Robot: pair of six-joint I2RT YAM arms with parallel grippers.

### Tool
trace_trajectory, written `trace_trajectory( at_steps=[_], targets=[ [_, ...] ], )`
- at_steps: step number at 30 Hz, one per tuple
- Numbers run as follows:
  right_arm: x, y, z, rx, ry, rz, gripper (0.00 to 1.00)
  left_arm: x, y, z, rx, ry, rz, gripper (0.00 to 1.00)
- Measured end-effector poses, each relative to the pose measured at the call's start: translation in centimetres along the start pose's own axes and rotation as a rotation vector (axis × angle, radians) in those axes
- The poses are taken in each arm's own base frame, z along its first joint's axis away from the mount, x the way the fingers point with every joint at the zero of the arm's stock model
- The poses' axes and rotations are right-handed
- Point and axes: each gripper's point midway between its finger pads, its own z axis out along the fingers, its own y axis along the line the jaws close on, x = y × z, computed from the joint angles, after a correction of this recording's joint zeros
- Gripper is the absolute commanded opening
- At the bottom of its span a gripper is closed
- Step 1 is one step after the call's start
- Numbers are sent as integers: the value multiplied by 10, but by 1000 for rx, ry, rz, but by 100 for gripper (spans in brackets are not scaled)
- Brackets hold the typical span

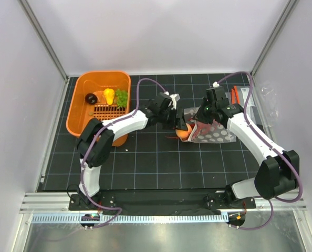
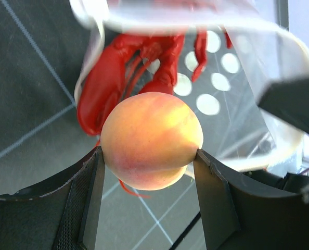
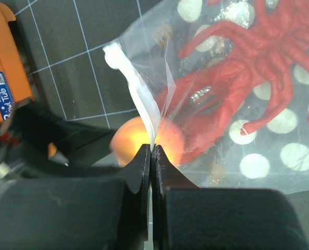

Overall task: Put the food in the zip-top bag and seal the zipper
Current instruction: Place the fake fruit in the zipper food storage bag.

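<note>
At the mouth of the zip-top bag [image 1: 216,135], on the side facing the orange basket [image 1: 74,118], the round peach-orange fruit [image 2: 152,139] is clamped between the two fingers of the left gripper [image 1: 178,125]; whether it is past the bag's edge cannot be told. Inside the bag, the red lobster [image 3: 248,67] is seen through the dotted plastic, just beyond the fruit. One mouth edge of the bag, with the white zipper [image 3: 136,94] strip, is pinched between the closed fingers of the right gripper [image 3: 152,156] and held raised. Well apart from the bag, the green grape bunch [image 1: 122,97] is lodged in the basket.
</note>
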Motion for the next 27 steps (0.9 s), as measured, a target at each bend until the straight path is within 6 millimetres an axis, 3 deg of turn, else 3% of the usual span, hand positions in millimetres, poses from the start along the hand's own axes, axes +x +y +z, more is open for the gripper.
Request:
trace_trajectory(
  at_steps=[6,12,21,25,27],
  targets=[
    [0,0,1,0,-2,16,1,-5,-1,16,12,-1,-24,0],
    [0,0,2,-1,-5,30,1,-15,-24,18,59,-38,-30,0],
    [1,-5,4,7,-25,64,1,-13,-43,24,113,-40,-103,0],
    [-4,-9,3,25,-60,79,1,-7,-48,37,147,-22,-154,0],
    [-3,-13,4,36,-69,85,7,1,-50,45,162,0,-178,0]
  ],
)
